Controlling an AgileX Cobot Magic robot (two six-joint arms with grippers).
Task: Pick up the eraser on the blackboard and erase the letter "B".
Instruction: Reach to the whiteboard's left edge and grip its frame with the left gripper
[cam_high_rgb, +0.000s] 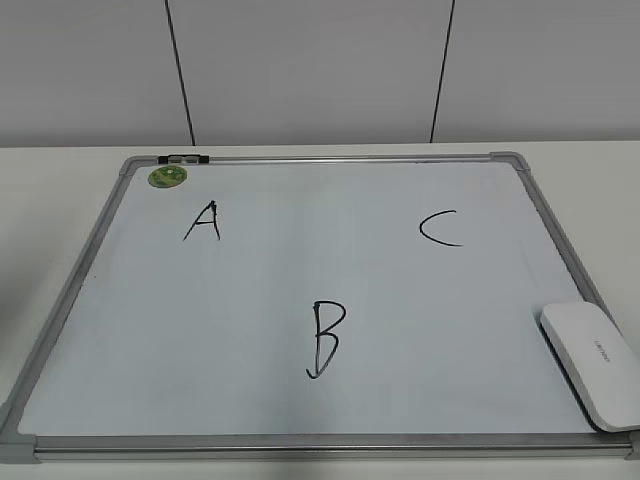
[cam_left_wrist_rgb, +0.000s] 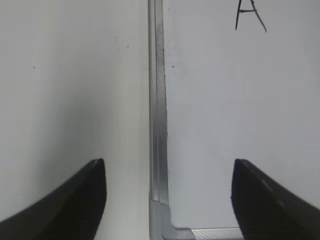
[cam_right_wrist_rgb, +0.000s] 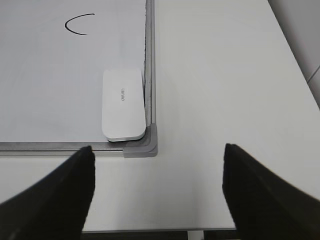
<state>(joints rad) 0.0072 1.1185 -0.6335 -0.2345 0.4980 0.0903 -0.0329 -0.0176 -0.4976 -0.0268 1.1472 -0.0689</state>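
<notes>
The blackboard (cam_high_rgb: 90, 270) is a pale board in a silver frame, lying flat on the table. The black letter "B" (cam_high_rgb: 326, 338) is at its front middle. The white eraser (cam_high_rgb: 592, 362) lies in the board's front right corner, and also shows in the right wrist view (cam_right_wrist_rgb: 123, 104) against the frame. My right gripper (cam_right_wrist_rgb: 157, 165) is open and empty over bare table, just in front of that corner. My left gripper (cam_left_wrist_rgb: 168, 170) is open and empty above the board's front left frame (cam_left_wrist_rgb: 159, 125). Neither gripper shows in the exterior view.
A black "A" (cam_high_rgb: 204, 221) and a "C" (cam_high_rgb: 439, 228) are written on the board. A round green magnet (cam_high_rgb: 167, 177) sits at its back left corner. The white table (cam_right_wrist_rgb: 225, 90) extends right of the board; its front edge (cam_right_wrist_rgb: 150, 229) lies close below my right gripper.
</notes>
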